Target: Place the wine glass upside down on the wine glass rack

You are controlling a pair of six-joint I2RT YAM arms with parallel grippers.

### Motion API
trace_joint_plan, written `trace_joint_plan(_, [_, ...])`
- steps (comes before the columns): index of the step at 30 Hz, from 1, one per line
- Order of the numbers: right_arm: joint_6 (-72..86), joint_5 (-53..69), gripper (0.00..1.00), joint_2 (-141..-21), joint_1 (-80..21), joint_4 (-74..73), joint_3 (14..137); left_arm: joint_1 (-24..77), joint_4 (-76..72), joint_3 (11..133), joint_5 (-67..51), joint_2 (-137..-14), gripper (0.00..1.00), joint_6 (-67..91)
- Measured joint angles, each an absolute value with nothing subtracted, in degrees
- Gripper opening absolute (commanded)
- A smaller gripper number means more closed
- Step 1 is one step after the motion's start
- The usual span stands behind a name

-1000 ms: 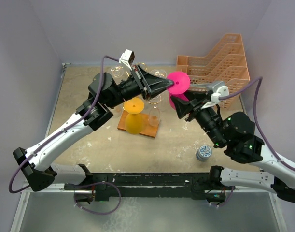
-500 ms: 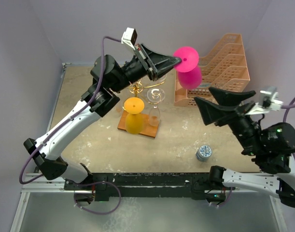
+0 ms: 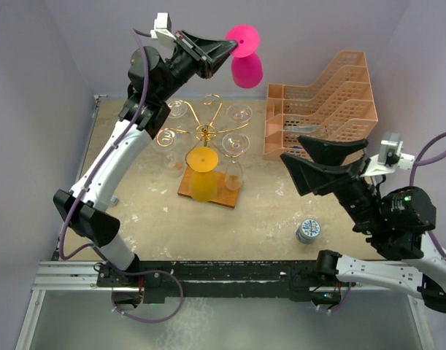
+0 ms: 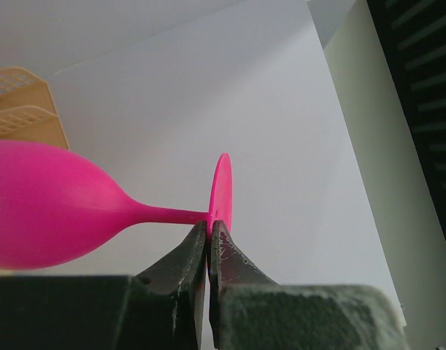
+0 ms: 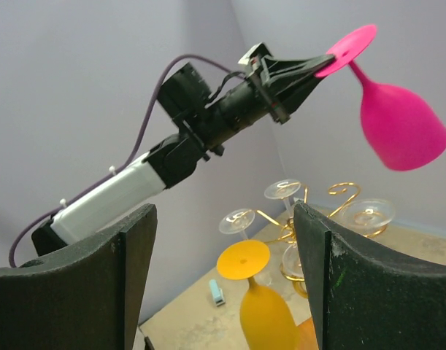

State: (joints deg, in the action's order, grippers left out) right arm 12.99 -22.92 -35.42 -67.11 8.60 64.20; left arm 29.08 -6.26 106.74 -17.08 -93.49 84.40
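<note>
A pink wine glass (image 3: 246,64) hangs high in the air over the back of the table, foot uppermost and bowl tilted down. My left gripper (image 3: 230,48) is shut on the rim of its foot (image 4: 221,191), with the bowl (image 4: 47,211) to the left. The wine glass rack (image 3: 205,133) stands below: gold scrolled arms on a brown wooden base (image 3: 226,195). An orange glass (image 3: 202,179) and clear glasses (image 3: 239,113) hang on it upside down. My right gripper (image 3: 293,149) is open and empty, right of the rack; the pink glass (image 5: 398,124) is at about its height.
A peach lattice tray stack (image 3: 332,95) stands at the back right. A small round blue-grey can (image 3: 308,230) sits on the table near the right arm. A small light-blue object (image 5: 217,292) lies left of the rack. Grey walls enclose the table.
My right gripper has opened off the pink glass's bowl and drawn back to the right. The left arm has raised the glass up and leftward, above the rack.
</note>
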Motion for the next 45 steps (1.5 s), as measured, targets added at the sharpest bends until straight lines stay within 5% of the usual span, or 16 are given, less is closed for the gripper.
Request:
trace_joint_plan(10, [15.7,-20.9,0.77,-38.2,-67.1,9.6,61.7,21.4,-6.5,107.2,-19.3,-96.1,0.0,84.0])
trace_joint_plan(20, [16.8,-20.9,0.77,-38.1,-67.1,10.5,60.3,15.3,-10.0,91.9,-19.9,-93.6,0.0,87.1])
trace_joint_plan(45, [19.0,-21.6,0.77,-37.8,-67.1,10.9,59.5,14.3,-0.1,86.3,-17.8,-87.9,0.0,83.9])
